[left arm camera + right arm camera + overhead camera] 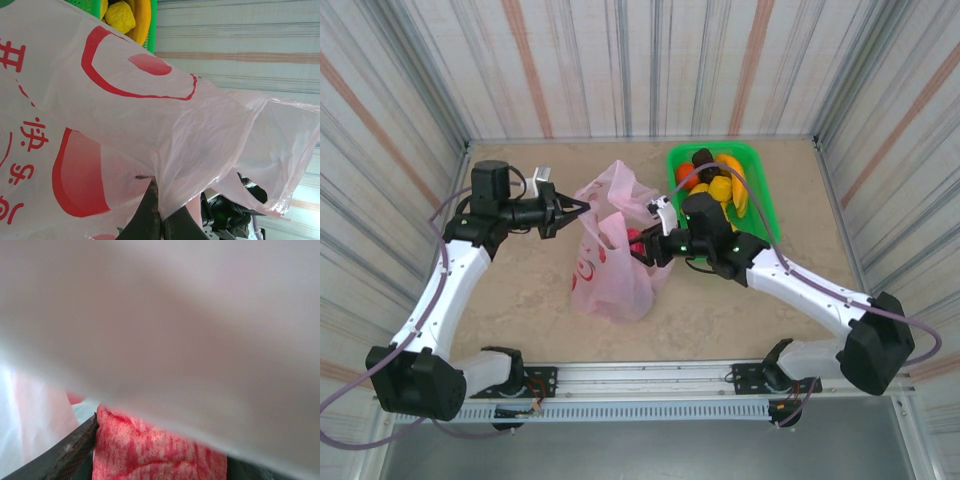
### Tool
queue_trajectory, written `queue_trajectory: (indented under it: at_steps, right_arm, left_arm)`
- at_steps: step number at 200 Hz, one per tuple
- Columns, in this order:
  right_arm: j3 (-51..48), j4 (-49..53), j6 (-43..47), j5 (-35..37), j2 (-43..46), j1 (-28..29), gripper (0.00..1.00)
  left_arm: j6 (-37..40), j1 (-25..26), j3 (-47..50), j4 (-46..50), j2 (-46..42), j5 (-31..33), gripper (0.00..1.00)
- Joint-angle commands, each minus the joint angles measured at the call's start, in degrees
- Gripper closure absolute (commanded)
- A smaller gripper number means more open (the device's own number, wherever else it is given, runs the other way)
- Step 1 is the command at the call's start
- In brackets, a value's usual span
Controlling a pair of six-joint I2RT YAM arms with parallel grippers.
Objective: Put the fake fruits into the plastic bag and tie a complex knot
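Our left claw (582, 207) is pinching the upper rim of the plastic bag (610, 265), its fingers (149, 212) pressing together on the thin pink film and holding that side up. Our right claw (646, 246) is gripping the pink-red dragon fruit (155, 452) between its fingers at the bag's opposite side. Blurred pink film is hanging just over the fruit in the right wrist view, and we cannot tell whether it is inside the mouth. We are seeing the bag standing on the table (510, 290), just beside the green tray (770, 205), where the bananas (740, 195), an orange (684, 178) and a dark purple piece (703, 157) are lying.
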State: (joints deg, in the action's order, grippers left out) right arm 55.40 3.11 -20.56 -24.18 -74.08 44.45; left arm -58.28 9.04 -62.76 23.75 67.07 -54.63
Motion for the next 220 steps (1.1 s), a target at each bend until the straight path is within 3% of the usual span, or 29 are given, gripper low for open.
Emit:
queue_trajectory:
  at_steps: [1, 52, 136, 220]
  right_arm:
    - [3.04, -3.17, 0.19, 1.92, -2.64, 1.36, 0.42]
    - [5.73, -3.25, 0.17, 2.03, -7.51, 2.57, 0.41]
    - [5.62, -0.75, 0.80, 4.91, -7.24, 2.79, 0.19]
    - [4.59, 1.33, 2.01, 7.40, -4.41, 2.63, 0.19]
  left_arm:
    - [0.63, -0.42, 1.03, -0.80, -1.41, -1.75, 1.00]
    - [0.70, -0.43, 1.41, -0.98, -1.62, -1.75, 1.00]
    - [0.63, -0.43, 1.28, -1.07, -1.43, -1.77, 1.00]
    - [0.76, -0.42, 1.15, -0.98, -1.25, -1.75, 1.00]
